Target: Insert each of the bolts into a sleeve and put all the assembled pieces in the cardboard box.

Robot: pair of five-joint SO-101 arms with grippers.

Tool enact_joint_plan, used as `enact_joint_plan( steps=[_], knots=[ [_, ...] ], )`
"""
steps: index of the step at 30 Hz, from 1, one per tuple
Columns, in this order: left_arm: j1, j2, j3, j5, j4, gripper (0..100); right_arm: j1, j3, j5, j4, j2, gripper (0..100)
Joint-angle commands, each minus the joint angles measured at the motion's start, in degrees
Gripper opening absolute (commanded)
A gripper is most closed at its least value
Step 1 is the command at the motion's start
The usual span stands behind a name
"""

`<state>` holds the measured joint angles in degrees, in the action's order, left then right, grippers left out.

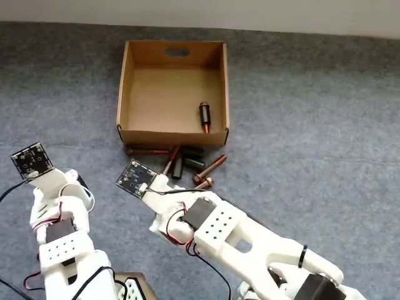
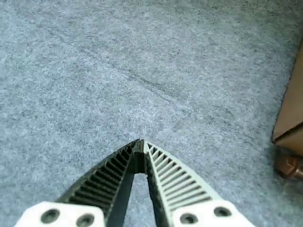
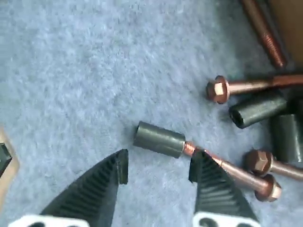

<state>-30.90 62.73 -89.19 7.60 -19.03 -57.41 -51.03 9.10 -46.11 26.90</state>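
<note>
The right gripper is held released, its jaws spread close over a dark sleeve into which a copper bolt is partly entered. This pair is seen among loose bolts and sleeves on the grey carpeted tabletop, just outside the front wall of the cardboard box. One assembled piece is laid inside, by the right wall. The left gripper is clenched on nothing, off the box's front left corner.

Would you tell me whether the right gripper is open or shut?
Open: the right gripper has its fingers well apart, carpet showing between them, beside a sleeve.
</note>
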Motion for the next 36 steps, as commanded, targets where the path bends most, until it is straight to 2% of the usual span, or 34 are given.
enact_joint_plan(
  steps=[1, 7, 17, 30, 36],
  knots=[
    [-0.48, 1.01, 2.95, 0.09, 1.14, 1, -0.31, 0.31, 4.57, 1.01, 0.92, 20.7],
    [-0.48, 1.01, 2.95, 0.09, 1.14, 1, -0.57, 0.4, 15.03, -0.13, -8.4, 20.7],
    [-0.31, 1.01, 2.95, 0.09, 1.14, 1, -0.31, 2.07, 24.26, 0.04, -11.91, 20.5],
    [-0.31, 1.01, 2.95, 0.09, 1.14, 1, -1.98, 8.4, 25.23, -0.22, -12.44, 20.4],
    [-0.31, 1.01, 2.95, 0.09, 1.14, 1, -2.68, 8.13, 29.8, -0.04, -12.62, 20.3]
  ],
)
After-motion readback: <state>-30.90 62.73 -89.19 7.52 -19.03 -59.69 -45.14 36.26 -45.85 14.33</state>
